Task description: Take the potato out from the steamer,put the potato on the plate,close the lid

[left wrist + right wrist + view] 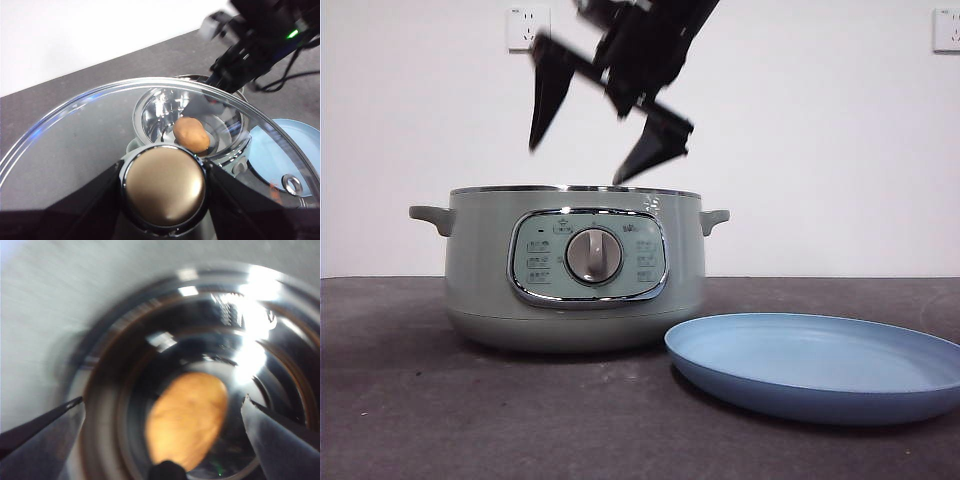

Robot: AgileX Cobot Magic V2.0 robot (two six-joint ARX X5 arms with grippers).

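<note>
The round pale sage-green steamer (575, 268), with its chrome-framed panel and silver dial, stands open on the dark grey tabletop (470, 420). The wide shallow light-blue plate (820, 365) lies just beside it, bare. The oval orange-brown potato (186, 417) rests on the shiny metal floor inside the steamer. The right gripper (588, 160) hangs just above the steamer's rim with its black jaws spread wide apart, one on each side of the potato in the right wrist view and touching nothing. The left gripper (164, 189) holds the round clear glass lid (75, 135) with a chrome rim up and away from the steamer, its jaws clamped on the lid's knob (164, 186), which looks bronze here.
</note>
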